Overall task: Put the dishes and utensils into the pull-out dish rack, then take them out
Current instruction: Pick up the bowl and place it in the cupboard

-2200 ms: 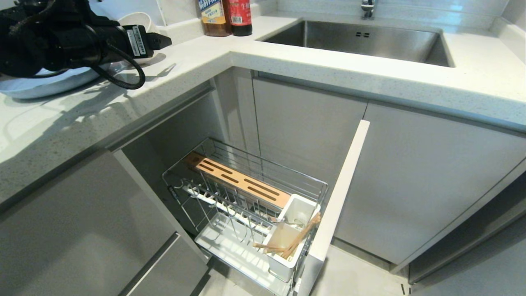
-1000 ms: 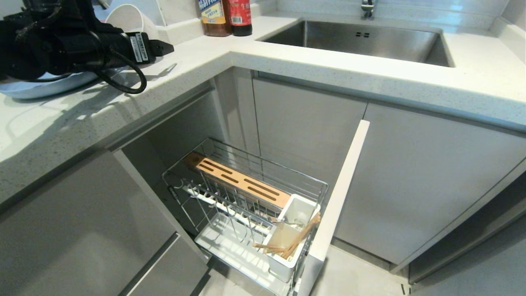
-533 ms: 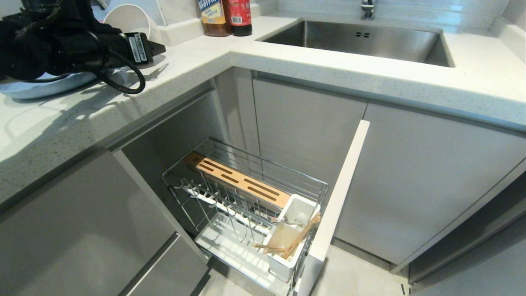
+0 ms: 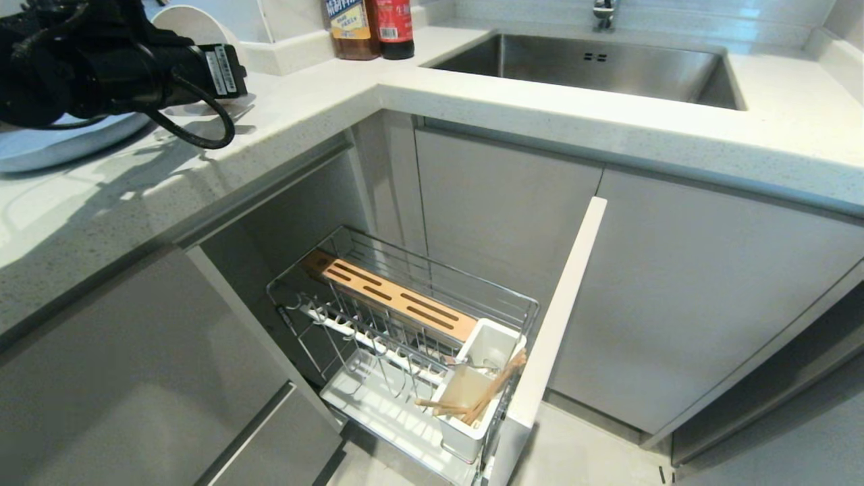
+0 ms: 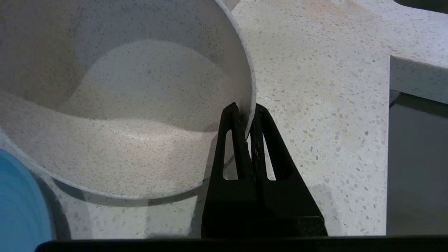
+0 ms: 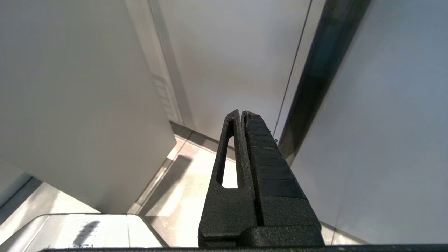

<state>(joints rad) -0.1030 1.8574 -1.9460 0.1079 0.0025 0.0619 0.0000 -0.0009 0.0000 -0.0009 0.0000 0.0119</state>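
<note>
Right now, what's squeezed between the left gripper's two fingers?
The speckled bowl's rim: the left gripper is shut on it, one finger inside, one outside, as the left wrist view shows.

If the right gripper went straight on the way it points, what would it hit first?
Most likely the grey cabinet panel. The right gripper, shut and parked, points nearly level with nothing else showing ahead of it, though depth is hard to judge from the wrist view.

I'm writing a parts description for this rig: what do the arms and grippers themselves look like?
The left arm is matte black and bulky, with a looping black cable and a white printed label. The left gripper and the right gripper each have two slim, tapering black fingers with slotted cutouts; the right one's pad is ribbed.
</note>
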